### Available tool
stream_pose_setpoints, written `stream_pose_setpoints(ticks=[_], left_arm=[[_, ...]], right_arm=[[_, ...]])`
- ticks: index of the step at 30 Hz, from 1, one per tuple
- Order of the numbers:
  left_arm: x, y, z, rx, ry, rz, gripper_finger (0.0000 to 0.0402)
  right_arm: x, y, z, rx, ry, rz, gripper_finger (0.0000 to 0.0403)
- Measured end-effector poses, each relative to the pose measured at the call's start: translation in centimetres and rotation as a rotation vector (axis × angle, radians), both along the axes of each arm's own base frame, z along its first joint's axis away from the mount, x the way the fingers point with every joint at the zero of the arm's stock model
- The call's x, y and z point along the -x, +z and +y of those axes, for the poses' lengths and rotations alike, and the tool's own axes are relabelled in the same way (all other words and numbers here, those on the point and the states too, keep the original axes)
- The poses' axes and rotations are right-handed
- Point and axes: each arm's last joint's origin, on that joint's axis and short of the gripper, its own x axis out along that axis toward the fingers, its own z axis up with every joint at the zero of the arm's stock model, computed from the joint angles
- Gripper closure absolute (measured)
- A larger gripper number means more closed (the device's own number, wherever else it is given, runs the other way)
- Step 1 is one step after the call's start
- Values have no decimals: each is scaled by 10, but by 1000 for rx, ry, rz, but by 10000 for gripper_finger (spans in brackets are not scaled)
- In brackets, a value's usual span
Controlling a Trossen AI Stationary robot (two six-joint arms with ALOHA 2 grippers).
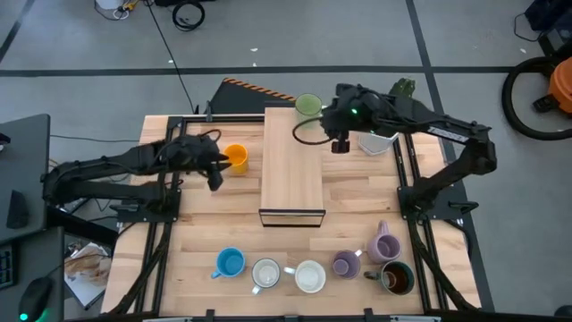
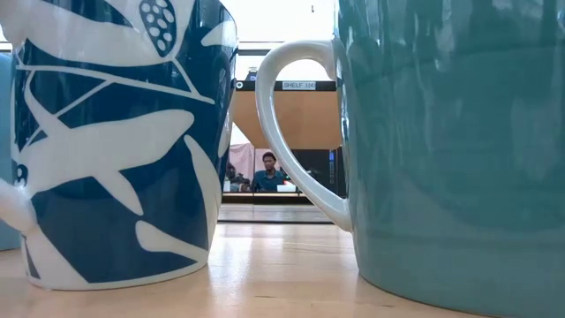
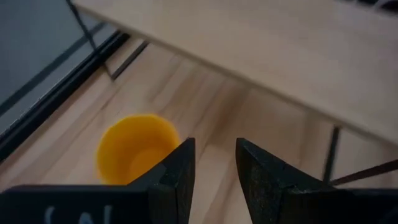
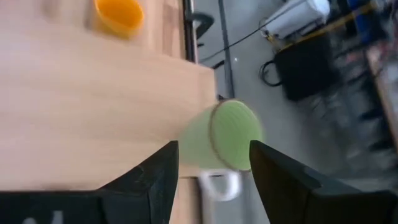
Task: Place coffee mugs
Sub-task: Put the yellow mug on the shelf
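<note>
Orange stands out first on the left side of the wooden table (image 1: 188,241): the orange mug (image 1: 236,157) sits upright just left of the raised wooden shelf (image 1: 292,165), and the left gripper (image 1: 214,170) hovers just beside it, on its near-left side. In the left wrist view its two dark fingers (image 3: 180,171) are spread with a gap between them, holding nothing, and the orange mug (image 3: 134,148) lies just ahead and a little to one side of them.

At the far end of the shelf sits the green mug (image 1: 308,105), at the board's far right corner. The right gripper (image 1: 340,141) hangs near it, over the shelf's right edge. From the right wrist, its fingers (image 4: 155,180) stand apart and empty, with the green mug (image 4: 224,135) lying between them farther off, its white handle showing.

Along the table's near edge runs a row of mugs: blue (image 1: 230,263), a blue-and-white patterned one, a teal one, a purple one (image 1: 347,265), a second purple one (image 1: 385,243) set slightly farther back, and a dark mug with a brown inside (image 1: 397,278) at the right end.

A white planter (image 1: 379,141) rests just right of the right gripper.
</note>
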Motion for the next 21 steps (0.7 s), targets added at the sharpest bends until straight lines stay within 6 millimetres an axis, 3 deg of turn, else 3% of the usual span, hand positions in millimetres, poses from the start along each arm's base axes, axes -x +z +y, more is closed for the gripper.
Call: stream_pose_setpoints(ticks=[5,12,21], left_arm=[[-13,2,8,20,-30,158,281],[-33,-18,14,71,-38,279,281],[-50,-33,38,103,-114,364,281]], right_arm=[[16,-1,35,-205,-48,-71,211],[23,-47,81,-163,-10,-119,217],[30,-94,103,-189,68,-184,218]])
